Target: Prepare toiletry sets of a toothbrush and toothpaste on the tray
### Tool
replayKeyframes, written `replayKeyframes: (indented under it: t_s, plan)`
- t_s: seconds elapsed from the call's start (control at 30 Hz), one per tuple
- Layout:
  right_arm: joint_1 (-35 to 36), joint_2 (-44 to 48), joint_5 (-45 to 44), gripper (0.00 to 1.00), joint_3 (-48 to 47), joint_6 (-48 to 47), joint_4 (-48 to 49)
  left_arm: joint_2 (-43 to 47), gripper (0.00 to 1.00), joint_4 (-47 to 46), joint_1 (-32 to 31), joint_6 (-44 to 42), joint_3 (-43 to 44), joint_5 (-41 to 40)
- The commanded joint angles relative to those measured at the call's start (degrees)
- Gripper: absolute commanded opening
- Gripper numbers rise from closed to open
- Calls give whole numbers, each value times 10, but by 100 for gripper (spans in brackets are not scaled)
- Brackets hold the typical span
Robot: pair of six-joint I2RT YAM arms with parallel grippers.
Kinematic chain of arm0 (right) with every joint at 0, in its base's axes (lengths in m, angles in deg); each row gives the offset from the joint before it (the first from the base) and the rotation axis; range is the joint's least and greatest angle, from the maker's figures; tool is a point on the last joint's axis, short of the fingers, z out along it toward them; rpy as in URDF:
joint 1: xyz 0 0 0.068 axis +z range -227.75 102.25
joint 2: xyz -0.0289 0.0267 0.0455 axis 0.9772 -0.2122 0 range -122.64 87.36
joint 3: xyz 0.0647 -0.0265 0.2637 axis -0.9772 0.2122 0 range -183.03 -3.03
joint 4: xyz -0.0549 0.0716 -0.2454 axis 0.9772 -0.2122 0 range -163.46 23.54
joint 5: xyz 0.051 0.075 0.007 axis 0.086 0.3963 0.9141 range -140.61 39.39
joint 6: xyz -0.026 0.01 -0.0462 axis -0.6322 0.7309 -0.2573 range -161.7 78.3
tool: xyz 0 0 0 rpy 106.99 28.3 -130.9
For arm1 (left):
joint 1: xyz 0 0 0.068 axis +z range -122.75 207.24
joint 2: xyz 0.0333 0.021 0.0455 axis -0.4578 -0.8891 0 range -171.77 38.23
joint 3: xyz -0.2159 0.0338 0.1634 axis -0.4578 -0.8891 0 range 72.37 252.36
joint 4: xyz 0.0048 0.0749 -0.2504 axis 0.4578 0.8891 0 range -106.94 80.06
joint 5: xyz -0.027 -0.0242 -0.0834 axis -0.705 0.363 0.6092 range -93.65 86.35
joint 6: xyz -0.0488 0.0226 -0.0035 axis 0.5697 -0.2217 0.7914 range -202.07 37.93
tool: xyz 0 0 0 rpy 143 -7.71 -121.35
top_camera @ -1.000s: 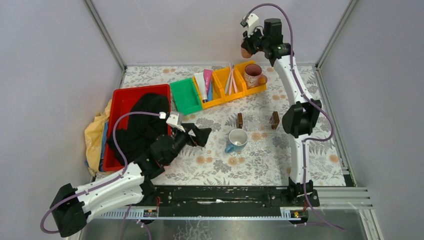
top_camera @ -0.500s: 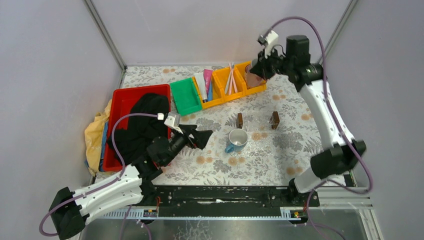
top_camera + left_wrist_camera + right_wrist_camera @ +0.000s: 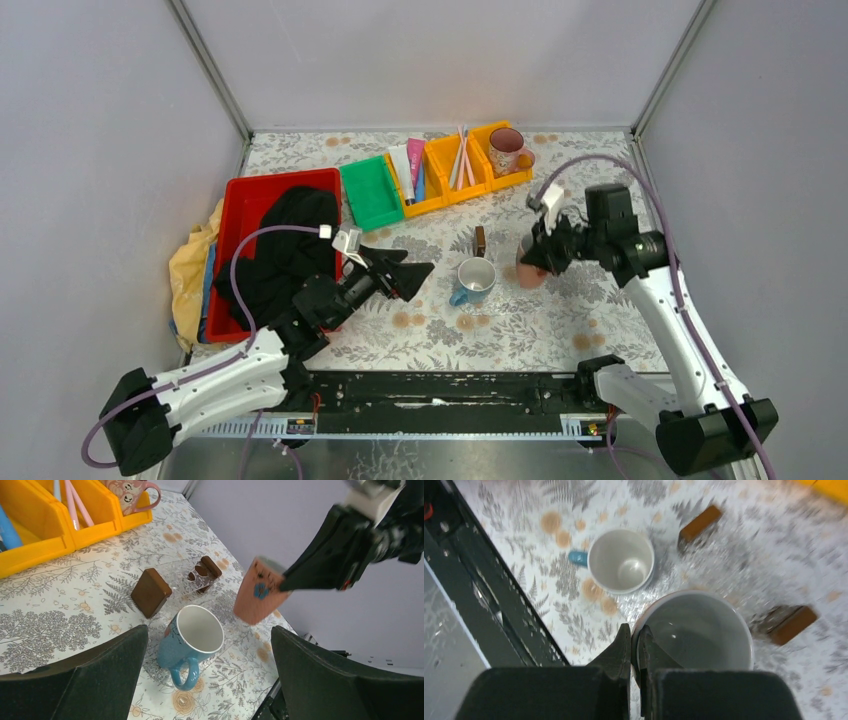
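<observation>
Plastic toothbrushes (image 3: 461, 155) in the middle compartment of the yellow bin (image 3: 432, 207), upper centre of the overhead view. Toothpaste tubes (image 3: 411, 168) just left, in the next compartment. Red tray (image 3: 235, 200) at left, under a black cloth (image 3: 285, 250). Right end effector (image 3: 535, 255) at centre right, clenched on the rim of a tilted salmon cup (image 3: 530, 270), near a blue mug (image 3: 474, 279). Left end effector (image 3: 412, 278) spread wide, grasping nothing, just left of that mug.

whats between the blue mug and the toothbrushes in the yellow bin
A small brown block stands between the blue mug and the toothbrushes, nearer the mug. The top view shows it, and the left wrist view too.
</observation>
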Motion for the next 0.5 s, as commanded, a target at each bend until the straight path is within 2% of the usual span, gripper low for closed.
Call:
replayKeyframes:
  t_s: [0.0, 0.17, 0.47]
  plan:
    - [0, 48, 16, 0, 75, -56, 34, -13, 100, -52, 3, 8, 7, 14]
    - [0, 54, 17, 0, 148, -65, 93, -20, 100, -49, 4, 5, 15, 12]
    - [35, 26, -18, 0, 177, -56, 155, -26, 100, -50, 3, 9, 10, 6]
